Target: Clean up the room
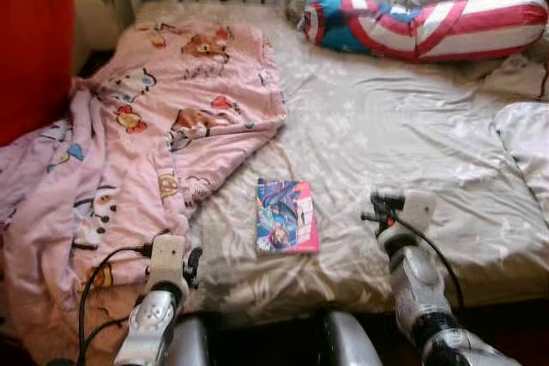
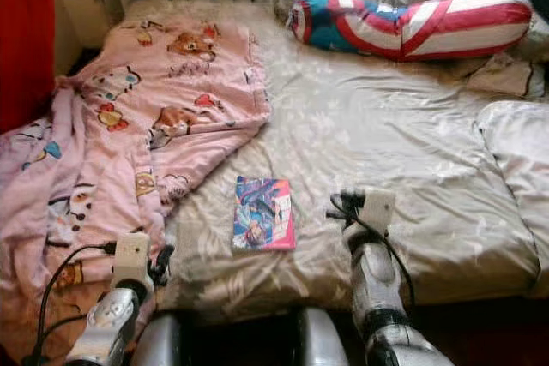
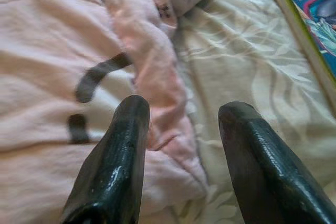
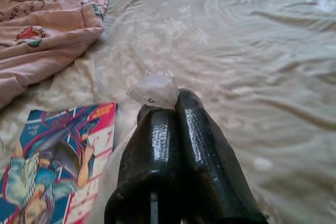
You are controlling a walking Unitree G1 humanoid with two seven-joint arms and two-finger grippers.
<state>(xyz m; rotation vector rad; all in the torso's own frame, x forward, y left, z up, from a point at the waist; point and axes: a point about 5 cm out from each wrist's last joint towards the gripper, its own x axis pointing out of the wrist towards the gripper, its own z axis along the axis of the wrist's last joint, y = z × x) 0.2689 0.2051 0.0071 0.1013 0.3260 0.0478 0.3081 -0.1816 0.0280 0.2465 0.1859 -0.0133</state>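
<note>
We see our right gripper (image 4: pixel 165 103) over the bed (image 1: pixel 386 126), its fingers pressed together on a small scrap of clear wrapper (image 4: pixel 154 89) at their tips. The colourful book (image 1: pixel 286 215) lies flat on the sheet just to its left. Our left gripper (image 3: pixel 181 119) hovers with fingers spread above the pink blanket's (image 1: pixel 154 126) edge, the book to its right.

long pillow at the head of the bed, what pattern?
Long pillow: red and white stripes with a blue section, clearest in the left eye view.
</note>
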